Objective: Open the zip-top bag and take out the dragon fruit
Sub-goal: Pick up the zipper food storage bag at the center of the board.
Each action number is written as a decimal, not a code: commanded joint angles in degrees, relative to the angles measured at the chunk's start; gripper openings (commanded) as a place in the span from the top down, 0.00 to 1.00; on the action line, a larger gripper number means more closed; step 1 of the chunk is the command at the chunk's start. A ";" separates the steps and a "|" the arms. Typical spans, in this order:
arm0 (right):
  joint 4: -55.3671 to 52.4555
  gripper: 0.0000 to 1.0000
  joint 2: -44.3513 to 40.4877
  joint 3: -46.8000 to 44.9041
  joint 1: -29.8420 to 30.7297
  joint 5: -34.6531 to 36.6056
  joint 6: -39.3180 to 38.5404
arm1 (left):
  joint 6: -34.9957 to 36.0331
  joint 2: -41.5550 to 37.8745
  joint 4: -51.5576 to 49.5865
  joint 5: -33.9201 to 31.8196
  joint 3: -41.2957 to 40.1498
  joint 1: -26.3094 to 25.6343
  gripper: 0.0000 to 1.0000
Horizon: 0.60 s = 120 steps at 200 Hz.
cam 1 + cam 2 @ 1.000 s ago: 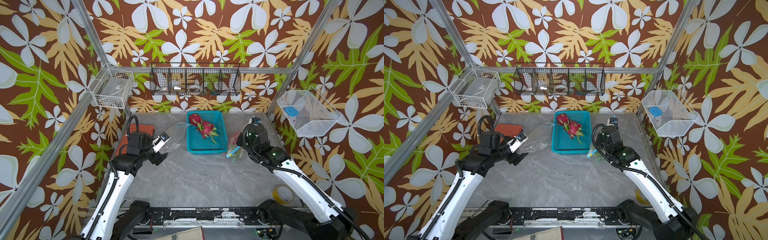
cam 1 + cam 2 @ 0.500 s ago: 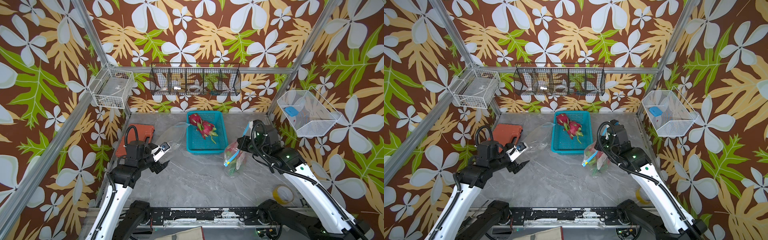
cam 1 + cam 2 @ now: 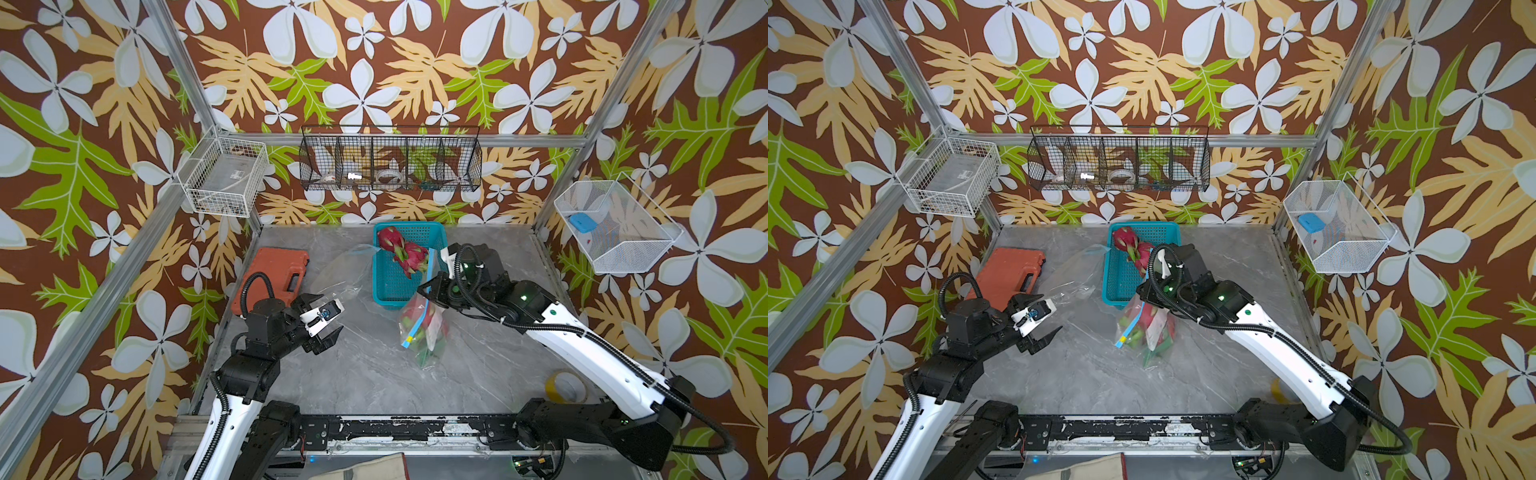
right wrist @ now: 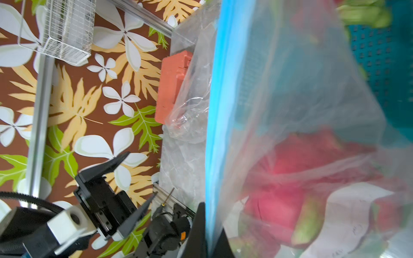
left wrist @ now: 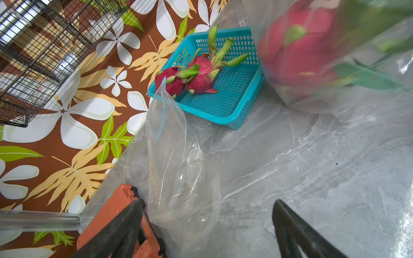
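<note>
A clear zip-top bag [image 3: 422, 332] [image 3: 1144, 332] with a blue zip strip [image 4: 223, 111] hangs above the table just in front of the teal basket. My right gripper [image 3: 428, 291] [image 3: 1144, 296] [image 4: 212, 223] is shut on its top edge. Inside it shows a magenta dragon fruit [image 3: 415, 313] [image 5: 295, 47] [image 4: 301, 178] with green scales and a white slip. Two more dragon fruits [image 3: 401, 249] [image 3: 1131, 245] [image 5: 192, 76] lie in the basket. My left gripper [image 3: 332, 311] [image 3: 1052, 312] [image 5: 206, 205] stands open and empty at the table's left, well apart from the hanging bag.
The teal basket [image 3: 390, 291] [image 5: 223, 100] stands at the back middle. An empty clear bag [image 3: 345, 270] [image 5: 178, 174] lies left of it, beside an orange case [image 3: 274, 274] [image 5: 111, 214]. A yellow tape roll [image 3: 565, 386] sits front right. Wire baskets hang on the walls.
My right gripper has carried the held-up bag from right of the basket leftward and frontward. My left gripper has drawn slightly toward the front, still open.
</note>
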 commanded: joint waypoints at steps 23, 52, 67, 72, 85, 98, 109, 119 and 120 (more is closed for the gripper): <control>24.92 1.00 7.41 1.54 4.00 4.19 13.15 | -0.45 -1.56 1.88 2.81 -0.79 -2.50 0.07; 28.88 1.00 11.35 3.25 5.35 4.47 16.84 | -1.90 -2.34 5.41 0.82 -1.30 -6.93 0.07; 29.31 1.00 11.96 3.41 5.81 4.87 17.19 | -3.30 -1.31 8.22 -0.34 -1.08 -7.78 0.08; 29.25 1.00 12.01 3.34 5.81 4.98 17.15 | -3.75 -0.92 9.06 -0.52 -0.92 -7.76 0.09; 28.96 1.00 11.75 2.70 5.90 5.35 17.17 | -5.43 -0.02 10.55 -0.13 0.06 -7.79 0.11; 29.18 1.00 11.39 1.69 5.90 5.35 17.54 | -7.24 0.88 10.68 1.02 1.39 -7.77 0.15; 29.29 0.99 11.17 0.99 5.91 5.32 17.64 | -8.35 1.59 10.53 1.65 2.19 -7.83 0.19; 29.25 0.99 11.13 0.35 5.91 5.44 17.78 | -8.19 2.21 9.65 2.25 2.67 -7.83 0.24; 29.29 0.99 11.13 0.30 5.90 5.42 17.80 | -8.17 2.25 9.55 2.33 2.73 -7.79 0.25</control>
